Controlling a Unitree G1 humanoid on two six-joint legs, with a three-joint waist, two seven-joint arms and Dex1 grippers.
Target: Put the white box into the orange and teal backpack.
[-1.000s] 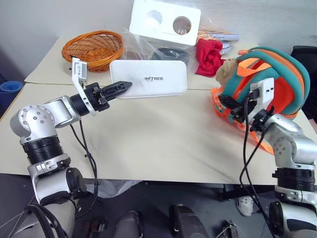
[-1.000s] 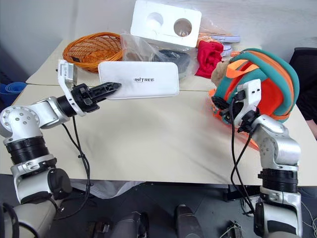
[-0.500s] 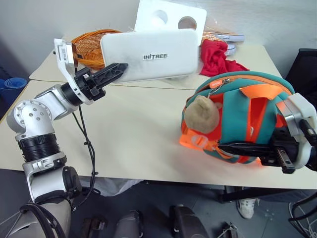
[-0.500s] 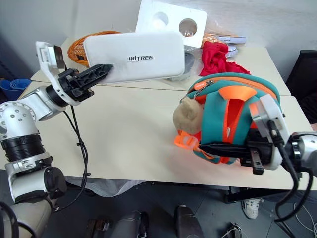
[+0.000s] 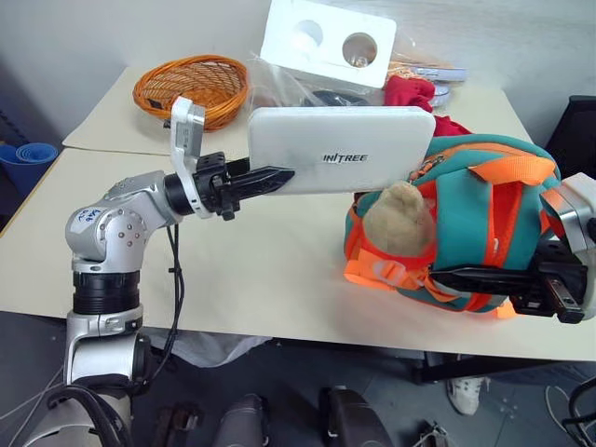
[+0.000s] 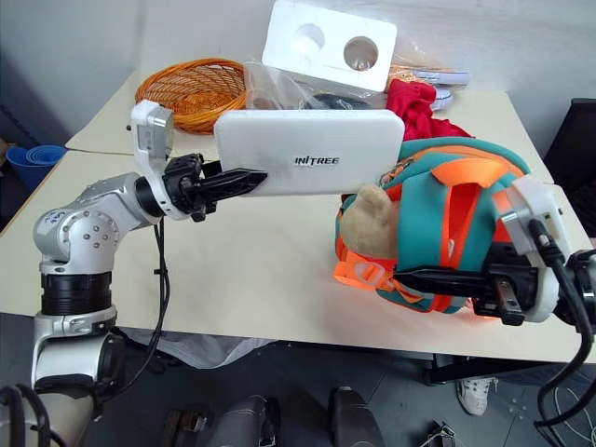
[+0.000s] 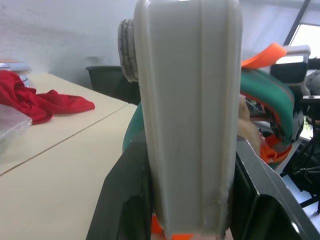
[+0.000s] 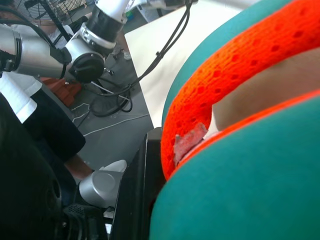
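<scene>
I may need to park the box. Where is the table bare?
Bare: the near table between the left gripper holding the box and the backpack. Crowded: the far edge, with basket, foam block, plastic bag and red cloth.

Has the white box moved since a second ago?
Yes. The white box, clamped in the left gripper, has shifted right, away from the wicker basket, and its far end now overlaps the backpack.

the white box (image 5: 341,161) bears dark lettering reading "initree" on its face
</scene>
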